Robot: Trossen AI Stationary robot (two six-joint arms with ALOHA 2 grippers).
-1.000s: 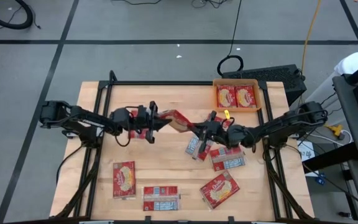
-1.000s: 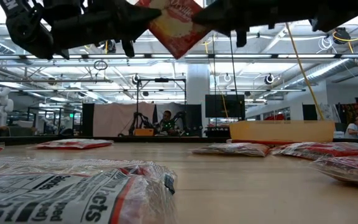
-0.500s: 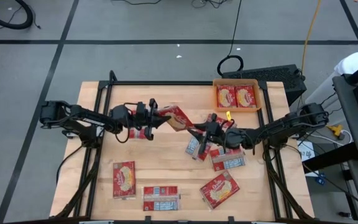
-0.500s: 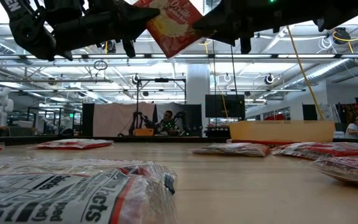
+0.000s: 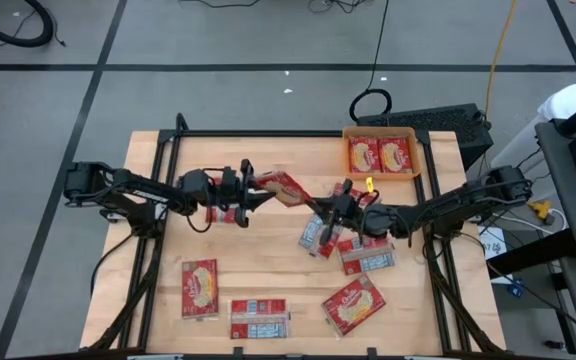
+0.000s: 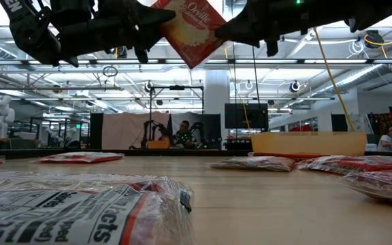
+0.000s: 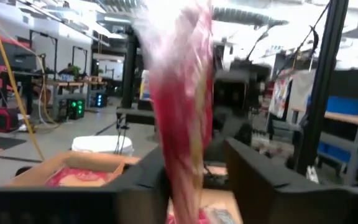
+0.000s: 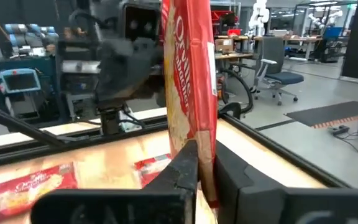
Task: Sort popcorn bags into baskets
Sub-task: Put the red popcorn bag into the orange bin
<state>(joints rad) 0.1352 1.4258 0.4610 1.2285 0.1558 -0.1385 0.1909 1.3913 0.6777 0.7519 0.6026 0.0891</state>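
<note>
One red popcorn bag (image 5: 283, 187) with a cream picture face hangs in the air over the table's middle, between both grippers. It also shows in the low view (image 6: 192, 27). My right gripper (image 5: 320, 207) (image 8: 205, 155) is shut on its right end. My left gripper (image 5: 253, 190) (image 7: 194, 162) is open, with the bag's left end (image 7: 179, 186) standing between its fingers, close to one and apart from the other. The orange basket (image 5: 346, 152) sits at the table's far right corner with two bags (image 5: 380, 156) lying flat in it. My left gripper has the bag's left end between its open fingers; whether one finger (image 7: 148, 186) touches it, I cannot tell. My right gripper pinches the bag's right-hand end (image 8: 207, 140) between its two fingers (image 8: 185, 168), coming level from the table's right side. The bag is lifted clear, standing on edge and tilted.
Several more bags lie flat on the table: one at the near left (image 5: 199, 288), one at the near edge (image 5: 259, 318), one at the near right (image 5: 353, 303), three under the right arm (image 5: 368, 255) and one below the left gripper (image 5: 223, 212). A black frame rail borders the table.
The held bag has turned a little in the air, so its cream picture face shows more from above, and its right corner has sunk in the low view. Both grippers have stayed near the table's middle.
</note>
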